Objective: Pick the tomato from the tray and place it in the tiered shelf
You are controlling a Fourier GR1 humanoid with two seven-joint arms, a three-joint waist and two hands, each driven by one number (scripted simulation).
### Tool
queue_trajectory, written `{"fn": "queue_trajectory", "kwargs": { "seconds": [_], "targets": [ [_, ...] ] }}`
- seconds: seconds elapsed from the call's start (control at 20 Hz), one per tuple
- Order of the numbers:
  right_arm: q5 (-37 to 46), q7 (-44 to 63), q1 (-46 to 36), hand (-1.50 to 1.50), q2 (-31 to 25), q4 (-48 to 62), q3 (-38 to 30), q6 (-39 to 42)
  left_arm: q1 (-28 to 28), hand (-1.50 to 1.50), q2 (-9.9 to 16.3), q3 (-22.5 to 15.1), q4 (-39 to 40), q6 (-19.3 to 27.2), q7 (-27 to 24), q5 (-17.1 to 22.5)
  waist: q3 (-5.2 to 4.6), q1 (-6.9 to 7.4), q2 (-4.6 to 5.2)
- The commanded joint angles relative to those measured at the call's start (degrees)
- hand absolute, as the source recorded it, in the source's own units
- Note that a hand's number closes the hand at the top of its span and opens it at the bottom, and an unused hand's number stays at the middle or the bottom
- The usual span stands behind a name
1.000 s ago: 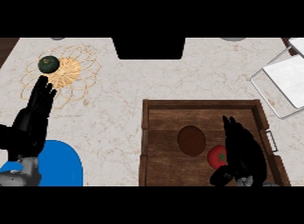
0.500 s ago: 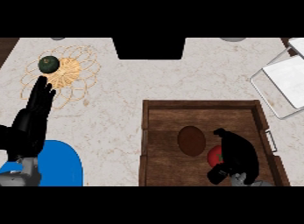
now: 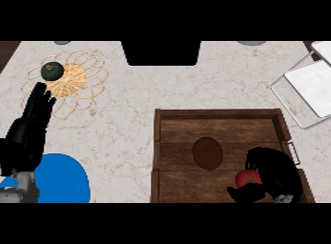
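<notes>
In the wooden tray's (image 3: 169, 143) near right corner, the right hand (image 3: 274, 174) curled around the red tomato (image 3: 248, 177). The white tiered shelf (image 3: 314, 86) lay beyond the tray's far right corner. The left hand (image 3: 28, 128), fingers straight, rested well left of the tray.

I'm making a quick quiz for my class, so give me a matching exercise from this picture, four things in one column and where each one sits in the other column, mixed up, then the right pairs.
Things:
1. tomato
2. blue plate
3. wire basket
4. white tiered shelf

Places:
A. upper right of the counter
B. upper left of the counter, holding a dark green fruit
C. in the wooden tray, with the right hand curled round it
D. lower left, partly under the left hand

Pairs: 1-C, 2-D, 3-B, 4-A
</notes>
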Motion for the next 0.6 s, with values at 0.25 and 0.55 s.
{"fn": "queue_trajectory", "kwargs": {
  "seconds": [0.25,0.55],
  "targets": [
    [-11.7,-44.2,7.7,1.50,-24.8,3.7,-9.3,-5.3,-0.5,0.00,0.6,1.1,-0.4,-0.4,0.6,0.7,0.56,-1.27,0.47],
    [-25.9,-65.5,13.5,1.50,-30.6,9.2,-21.2,-3.7,-1.2,0.00,0.1,0.8,-1.5,0.9,2.4,-0.8,0.34,-0.82,0.32]
  ]
}}
